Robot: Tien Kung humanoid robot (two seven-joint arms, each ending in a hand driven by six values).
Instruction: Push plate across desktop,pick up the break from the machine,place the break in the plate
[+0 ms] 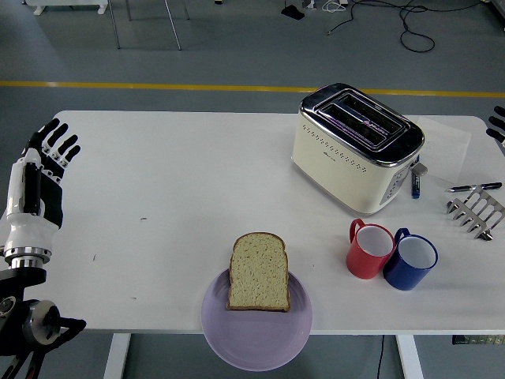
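A slice of bread lies flat on the lilac plate, which overhangs the table's near edge. The cream and chrome toaster stands at the back right with both slots dark and nothing sticking out. My left hand is raised at the far left edge, fingers spread and holding nothing, well away from the plate. Only a few fingertips of my right hand show at the right edge.
A red mug and a blue mug stand side by side right of the plate. A metal toast rack, a pen and a small blue item lie near the toaster. Grey floor with a yellow line lies beyond.
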